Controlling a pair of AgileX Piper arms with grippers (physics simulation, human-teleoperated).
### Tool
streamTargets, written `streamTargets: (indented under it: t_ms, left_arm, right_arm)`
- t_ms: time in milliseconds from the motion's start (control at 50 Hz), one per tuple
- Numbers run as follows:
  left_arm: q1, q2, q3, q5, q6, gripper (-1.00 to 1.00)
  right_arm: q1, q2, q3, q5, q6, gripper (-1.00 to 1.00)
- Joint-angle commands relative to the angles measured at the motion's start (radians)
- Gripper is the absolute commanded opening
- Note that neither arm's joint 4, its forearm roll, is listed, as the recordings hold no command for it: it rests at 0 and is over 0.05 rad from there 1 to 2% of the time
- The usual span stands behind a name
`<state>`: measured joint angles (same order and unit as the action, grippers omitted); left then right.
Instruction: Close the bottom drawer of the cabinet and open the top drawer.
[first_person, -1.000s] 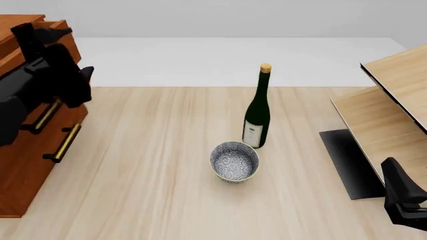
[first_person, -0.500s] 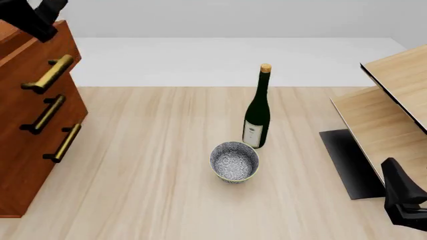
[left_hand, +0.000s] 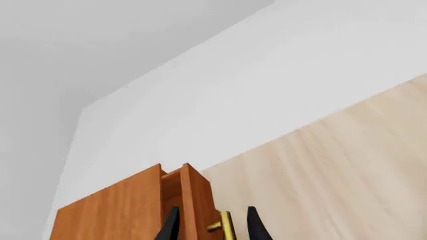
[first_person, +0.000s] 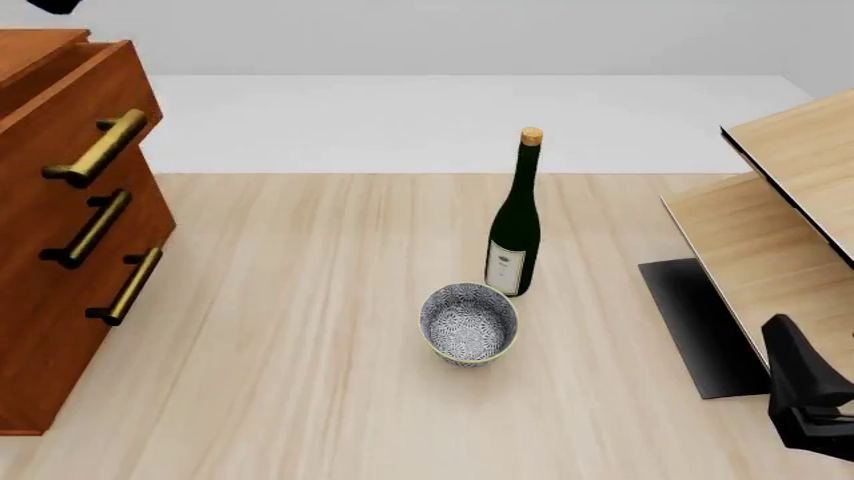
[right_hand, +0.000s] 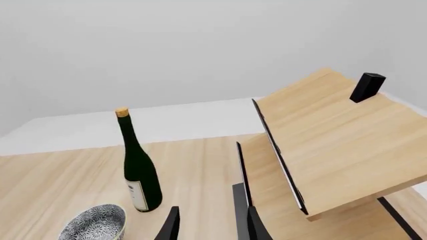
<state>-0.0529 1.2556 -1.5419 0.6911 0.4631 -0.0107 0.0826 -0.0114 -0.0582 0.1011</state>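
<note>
1. The cabinet (first_person: 60, 250) stands at the left edge of the worktop (first_person: 307, 380), its three reddish-brown drawer fronts facing into the table, each with a brass bar handle.
2. The top drawer (first_person: 74, 110) juts out past the two below it — its front sits forward of the cabinet's top panel, with a gap showing behind it.
3. The bottom drawer (first_person: 80, 330) lies flush with the middle drawer (first_person: 87, 235) above it, so it appears pushed in.
4. The left gripper (left_hand: 212, 227) is high above the cabinet; in the left wrist view its two dark fingertips stand a moderate way apart, holding nothing, with the top drawer's front edge and part of the brass handle (left_hand: 223, 226) seen between them, far below.
5. In the front view only a dark scrap of the left arm shows at the upper left corner.
6. The right gripper (right_hand: 210, 225) sits low near the worktop's right front corner — its jaws likewise parted and empty.
7. A green wine bottle (first_person: 515, 225) stands upright near the middle of the worktop, with a patterned bowl (first_person: 469, 322) just in front of it, touching or nearly so.
8. Pale wood panels (first_person: 787, 200) lean at the right edge, above a black mat (first_person: 694, 325).
</note>
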Motion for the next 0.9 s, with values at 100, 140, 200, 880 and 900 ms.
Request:
streamTargets:
  t_ms: [100, 140, 200, 880, 900]
  left_arm:
    - [0.008, 0.072, -0.115, 0.214, -0.260, 1.00]
    - [0.029, 0.050, -0.082, 0.195, -0.217, 1.00]
    - [0.030, 0.053, -0.075, 0.206, -0.245, 1.00]
    - [0.140, -0.018, 0.075, 0.218, -0.254, 1.00]
    - [0.146, -0.020, 0.078, 0.217, -0.254, 1.00]
  right_arm:
    - [0.001, -0.004, -0.001, 0.005, 0.001, 1.00]
    - [0.001, -0.003, 0.000, 0.004, 0.000, 1.00]
    - [0.003, -0.006, 0.000, 0.006, -0.001, 1.00]
    - [0.010, -0.013, 0.000, 0.014, -0.005, 1.00]
    - [0.010, -0.012, -0.001, 0.013, -0.005, 1.00]
